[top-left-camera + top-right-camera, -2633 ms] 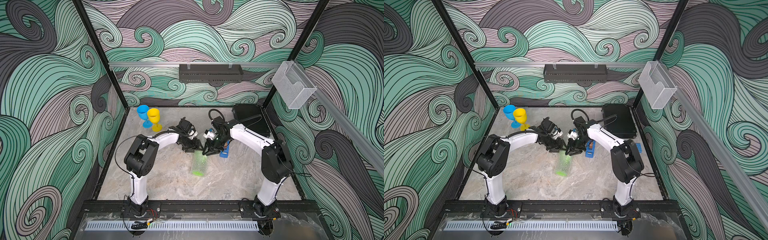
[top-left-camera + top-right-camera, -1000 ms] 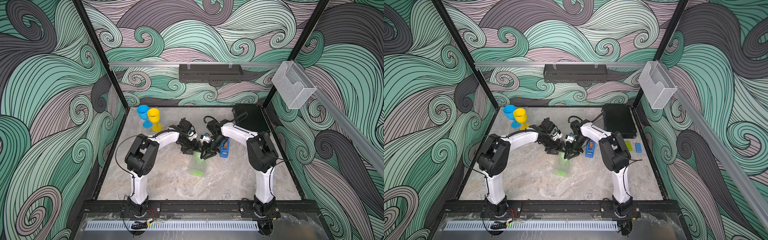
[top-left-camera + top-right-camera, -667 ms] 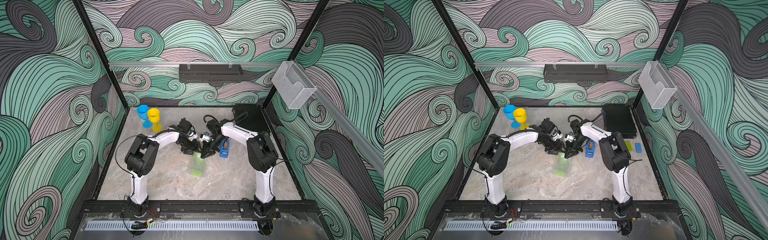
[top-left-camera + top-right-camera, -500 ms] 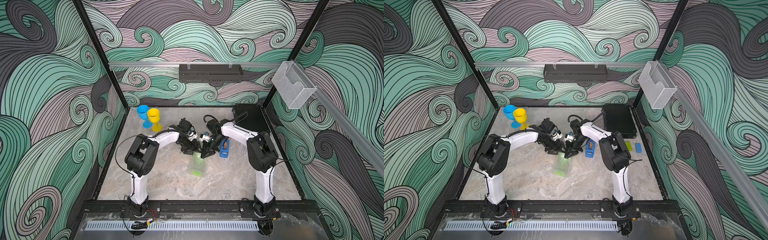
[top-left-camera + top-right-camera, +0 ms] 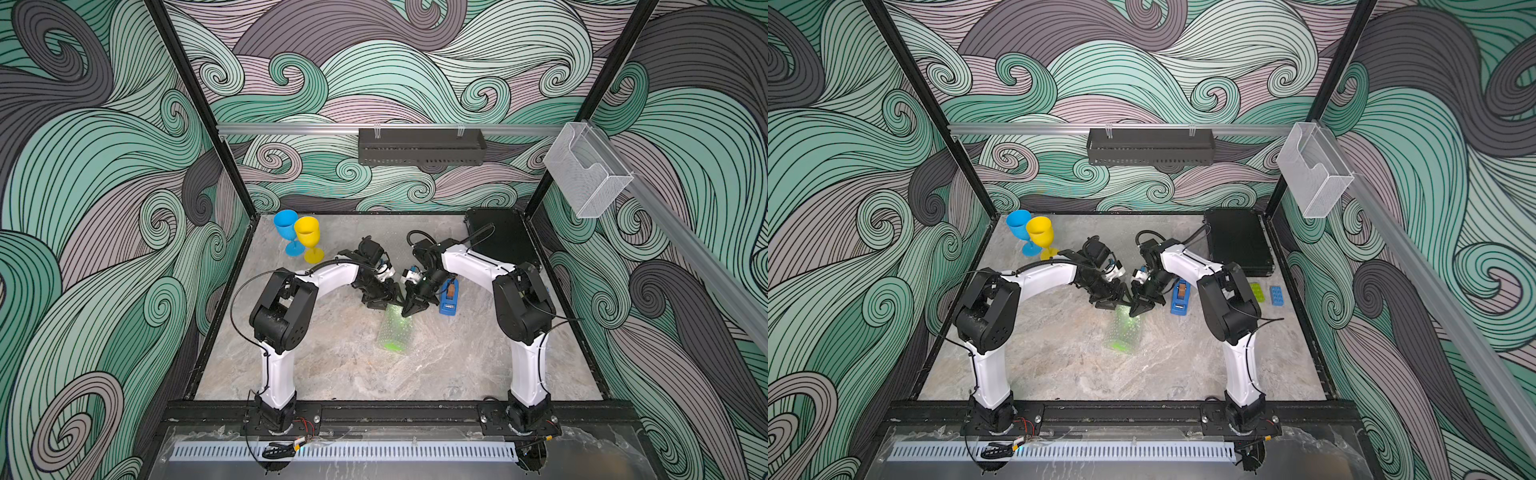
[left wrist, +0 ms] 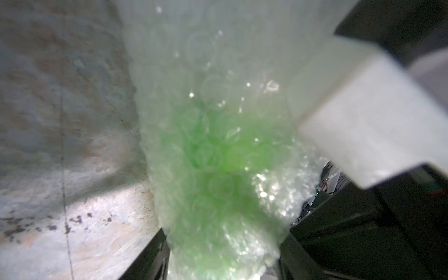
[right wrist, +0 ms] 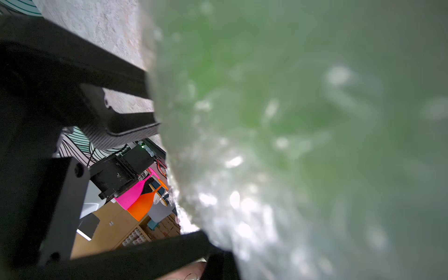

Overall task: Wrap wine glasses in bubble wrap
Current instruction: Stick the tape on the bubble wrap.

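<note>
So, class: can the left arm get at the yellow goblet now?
Probably yes: nothing stands between the left gripper and the upright yellow goblet, but that gripper is at the wrapped green goblet.

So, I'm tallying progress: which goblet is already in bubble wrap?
The green goblet, lying on its side mid-table inside bubble wrap; the blue goblet and yellow goblet stand upright and bare at the back.
</note>
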Controlling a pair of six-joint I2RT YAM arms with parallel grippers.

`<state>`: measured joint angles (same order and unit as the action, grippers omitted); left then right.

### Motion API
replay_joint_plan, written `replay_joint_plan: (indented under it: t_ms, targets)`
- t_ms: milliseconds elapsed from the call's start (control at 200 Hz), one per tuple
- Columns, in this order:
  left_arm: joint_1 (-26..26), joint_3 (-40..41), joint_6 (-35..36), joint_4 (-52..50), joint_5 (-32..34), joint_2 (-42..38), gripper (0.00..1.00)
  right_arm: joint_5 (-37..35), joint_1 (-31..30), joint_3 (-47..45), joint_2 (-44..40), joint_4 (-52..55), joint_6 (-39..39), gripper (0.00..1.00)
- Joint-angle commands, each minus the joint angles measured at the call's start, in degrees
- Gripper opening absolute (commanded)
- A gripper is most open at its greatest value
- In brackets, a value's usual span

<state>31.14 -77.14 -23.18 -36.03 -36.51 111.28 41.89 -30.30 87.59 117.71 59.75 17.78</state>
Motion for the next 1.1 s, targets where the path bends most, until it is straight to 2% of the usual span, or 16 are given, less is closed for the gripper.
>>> replay_joint_plan:
  t_ms: [0,245,525,986,1096]
  targets:
    - [0.5,-0.1,-0.5,-1.8,-0.3,0.9,0.63,-6.8,0.1,-2.1,-0.2,-7.5,4.2,0.07]
    - [0.6,0.2,-0.3,-1.7,0.1,0.7,0.64,-8.6,-0.1,-2.9,-1.7,-7.8,5.5,0.21]
    - [0.5,0.2,-0.3,-1.8,0.3,0.8,0.64,-8.7,-0.1,-4.2,-5.2,-7.0,5.7,0.31]
    - [0.5,-0.2,-0.2,-1.9,0.5,1.0,0.64,-7.2,0.0,-7.3,-12.7,-3.4,2.1,0.40]
    - [0.5,-0.1,-0.3,-1.8,0.5,1.2,0.64,-8.8,0.3,-8.9,-15.8,-1.4,0.4,0.40]
